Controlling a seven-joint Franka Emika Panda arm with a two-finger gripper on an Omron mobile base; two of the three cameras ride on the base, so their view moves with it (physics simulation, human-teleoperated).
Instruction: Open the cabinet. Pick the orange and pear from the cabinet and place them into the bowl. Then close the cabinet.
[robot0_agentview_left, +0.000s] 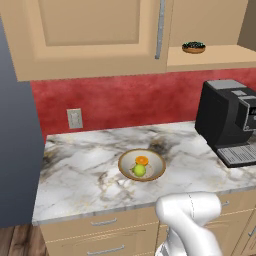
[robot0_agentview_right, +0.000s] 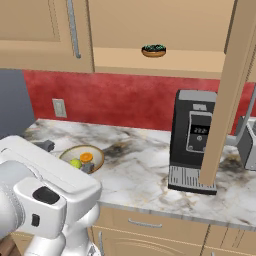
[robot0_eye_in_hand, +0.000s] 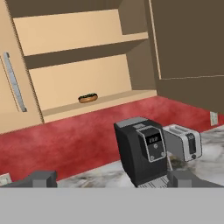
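Both fruits lie in the bowl (robot0_agentview_left: 142, 165) on the marble counter (robot0_agentview_left: 85, 170): the orange (robot0_agentview_left: 141, 160) at the far side, the pear (robot0_agentview_left: 139, 170) touching it on the near side. By this evidence the picking and placing are judged complete, and the step in hand is closing the cabinet (robot0_eye_in_hand: 87, 65). Its right door (robot0_eye_in_hand: 188, 52) stands swung out wide, its edge showing as a tall plank (robot0_agentview_right: 225, 95) in front of the coffee machine (robot0_agentview_right: 194, 142) in the right base view; the left door (robot0_agentview_left: 90, 30) is shut, with its long silver bar handle (robot0_agentview_left: 160, 27) upright. The gripper (robot0_eye_in_hand: 113, 178) has its jaws spread wide and holds nothing; it faces the open cabinet from below. Inside, the lower shelf carries a doughnut with dark icing (robot0_eye_in_hand: 88, 98); the upper shelf is bare. The next move, in the inspector's judgement, calls for bringing the hand to the outer face of the open door and pushing it round to meet the frame, while keeping clear of the coffee machine and the toaster (robot0_eye_in_hand: 183, 142) beneath. The cabinet is light tan wood, panelled, wall-hung above a red backsplash (robot0_agentview_left: 130, 100).
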